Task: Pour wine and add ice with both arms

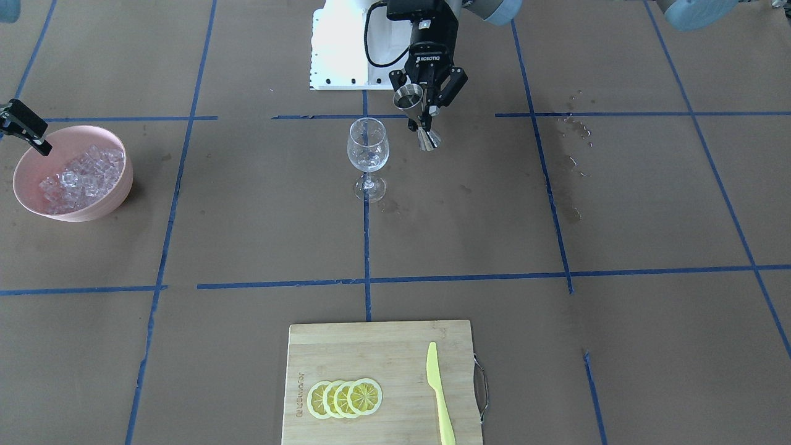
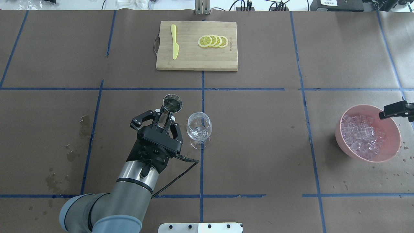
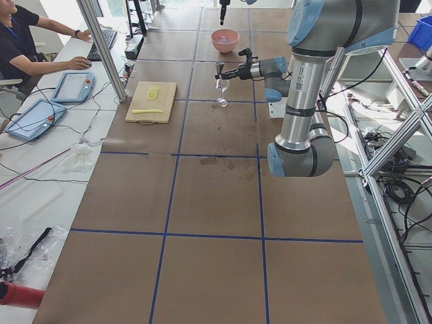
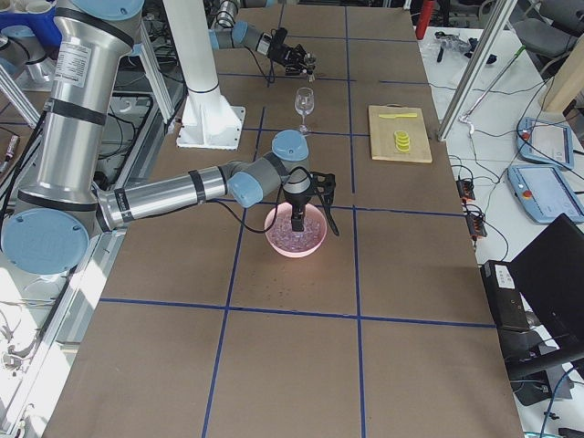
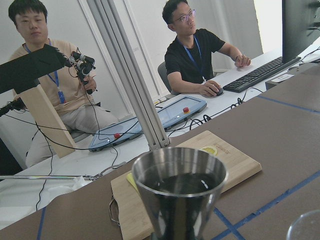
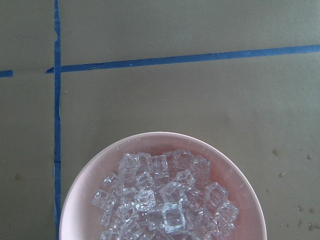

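Left arm (image 2: 136, 181): comes in low from the robot's side, forearm angled forward, wrist nearly level, claw pointing away from the base. Left claw (image 2: 165, 116) is clamped on the narrow waist of a jigger (image 2: 172, 103), which is held off the worktop (image 1: 618, 204).

Jigger is polished steel, double-cone, mouth up and roughly upright. The wine (image 5: 182, 182) is in its upper cup, a dark, reflective surface below the rim.

Just beside it stands a wine glass (image 2: 199, 127): clear, rounded bowl, thin stem, flat foot on a blue tape line (image 1: 366, 247). Jigger and glass are apart.

Right arm (image 4: 182, 192): forearm stretched out about level, wrist bent so the claw points straight down. Right claw (image 4: 301, 208) hangs over a bowl (image 6: 165, 136). Can't tell whether its fingers are spread or together, but the tip touches nothing.

Bowl is matte pink, round, smooth rim. The ice (image 6: 165, 205) is heaped inside: clear, glossy small cubes.

Worktop is brown paper gridded with the blue tape.

Far side: a bamboo cutting board (image 2: 197, 61) with a metal handle, four overlapping yellow lemon slices (image 2: 212, 41) and a yellow plastic knife (image 2: 174, 42).
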`<state>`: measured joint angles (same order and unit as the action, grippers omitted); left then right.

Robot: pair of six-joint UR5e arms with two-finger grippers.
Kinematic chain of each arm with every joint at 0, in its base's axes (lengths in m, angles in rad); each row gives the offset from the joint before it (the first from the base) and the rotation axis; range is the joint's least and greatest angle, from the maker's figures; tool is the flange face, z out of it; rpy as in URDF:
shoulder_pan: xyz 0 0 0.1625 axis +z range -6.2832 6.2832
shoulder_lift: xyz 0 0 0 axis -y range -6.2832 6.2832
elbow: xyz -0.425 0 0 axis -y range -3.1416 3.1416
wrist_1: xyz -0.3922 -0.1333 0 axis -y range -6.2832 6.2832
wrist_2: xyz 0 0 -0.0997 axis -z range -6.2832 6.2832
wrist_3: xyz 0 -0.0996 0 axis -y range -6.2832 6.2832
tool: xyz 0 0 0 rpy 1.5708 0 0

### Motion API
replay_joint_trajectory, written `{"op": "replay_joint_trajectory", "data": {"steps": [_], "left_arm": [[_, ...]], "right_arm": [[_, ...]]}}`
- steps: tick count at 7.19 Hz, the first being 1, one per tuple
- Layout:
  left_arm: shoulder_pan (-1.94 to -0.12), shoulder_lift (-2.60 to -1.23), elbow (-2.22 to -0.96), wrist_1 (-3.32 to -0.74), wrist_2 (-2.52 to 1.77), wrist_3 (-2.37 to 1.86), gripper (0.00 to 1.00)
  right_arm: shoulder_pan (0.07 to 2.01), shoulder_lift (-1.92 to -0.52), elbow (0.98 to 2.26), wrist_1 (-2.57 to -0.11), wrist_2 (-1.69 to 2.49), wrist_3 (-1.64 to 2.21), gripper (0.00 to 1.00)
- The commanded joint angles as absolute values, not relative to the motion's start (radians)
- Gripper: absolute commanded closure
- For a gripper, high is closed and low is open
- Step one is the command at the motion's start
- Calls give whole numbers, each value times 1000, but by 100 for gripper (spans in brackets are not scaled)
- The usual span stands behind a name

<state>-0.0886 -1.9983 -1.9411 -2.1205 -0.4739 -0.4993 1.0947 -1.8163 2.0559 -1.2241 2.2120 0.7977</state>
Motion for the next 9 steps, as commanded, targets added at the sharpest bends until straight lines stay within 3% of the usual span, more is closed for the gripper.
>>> {"op": "replay_joint_trajectory", "data": {"steps": [1, 9], "left_arm": [[-66, -2022, -1912, -2118, -395, -314, 100], [-57, -2046, -1878, -2118, -307, 288, 100]], "right_arm": [[1094, -1815, 2056, -1224, 2212, 798, 0], [1091, -1812, 2049, -1223, 2214, 799, 0]]}}
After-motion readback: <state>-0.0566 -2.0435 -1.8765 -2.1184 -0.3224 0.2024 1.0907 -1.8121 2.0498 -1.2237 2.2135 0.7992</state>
